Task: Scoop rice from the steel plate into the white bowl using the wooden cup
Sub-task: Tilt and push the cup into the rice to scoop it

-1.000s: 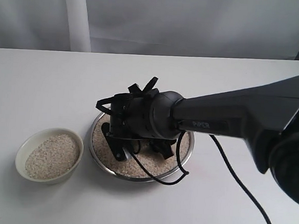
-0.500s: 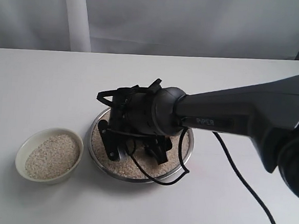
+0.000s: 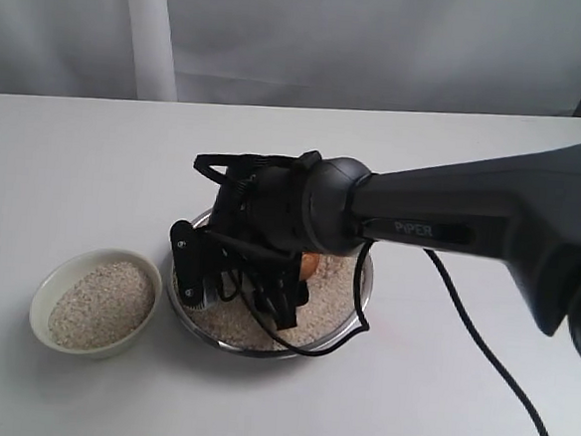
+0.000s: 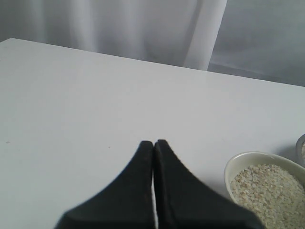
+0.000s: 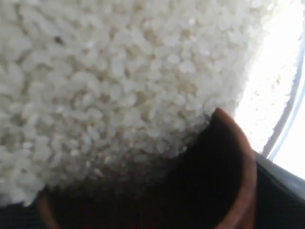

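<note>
1. We are looking at the wooden cup (image 5: 209, 186). It is showing a reddish-brown rim and a dark inside. In the exterior view only a small orange-brown patch of it is peeking out from behind the arm.
2. The rice (image 5: 119, 71) is appearing as small off-white grains, packed close and pressing right against the cup's mouth.
3. The right pincer (image 3: 236, 286) is gripping the wooden cup. Its jaws are standing wide around the cup's sides, and the mouth of the cup is facing into the grains.
4. The steel plate (image 3: 217, 339) is lying directly beneath this pincer, with its shiny rim ringing the rice. The pincer is reaching down inside that rim.
5. The white bowl (image 3: 48, 289) is standing on the bench (image 3: 96, 145), apart from the right pincer and on its left in the exterior view. It is sitting just beside the plate and carrying its own heap of rice.
6. The left pincer (image 4: 153, 142) is hovering over bare bench with its jaws pressed together, gripping nothing. The white bowl is lying near it, ahead of its tips and off to one side.
</note>
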Robot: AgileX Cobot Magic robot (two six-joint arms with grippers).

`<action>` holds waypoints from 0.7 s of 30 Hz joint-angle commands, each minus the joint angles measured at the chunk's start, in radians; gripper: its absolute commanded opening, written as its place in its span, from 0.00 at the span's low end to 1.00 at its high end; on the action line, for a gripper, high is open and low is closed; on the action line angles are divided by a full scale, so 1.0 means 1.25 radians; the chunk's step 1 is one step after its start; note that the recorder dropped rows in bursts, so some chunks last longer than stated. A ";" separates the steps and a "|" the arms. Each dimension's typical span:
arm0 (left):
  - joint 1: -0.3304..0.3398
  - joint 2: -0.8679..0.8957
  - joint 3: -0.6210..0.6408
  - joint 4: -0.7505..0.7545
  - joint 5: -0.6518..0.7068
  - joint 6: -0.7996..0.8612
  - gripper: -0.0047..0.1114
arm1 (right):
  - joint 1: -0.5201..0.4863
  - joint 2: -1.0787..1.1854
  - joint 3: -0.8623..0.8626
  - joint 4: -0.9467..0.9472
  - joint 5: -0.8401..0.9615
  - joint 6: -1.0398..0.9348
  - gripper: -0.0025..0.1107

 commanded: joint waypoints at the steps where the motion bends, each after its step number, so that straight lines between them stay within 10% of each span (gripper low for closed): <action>1: -0.005 0.000 -0.001 -0.005 -0.005 -0.001 0.04 | 0.002 -0.008 0.000 0.078 -0.062 -0.001 0.02; 21: -0.005 0.000 -0.001 -0.005 -0.005 -0.001 0.04 | -0.034 -0.017 0.000 0.255 -0.117 -0.004 0.02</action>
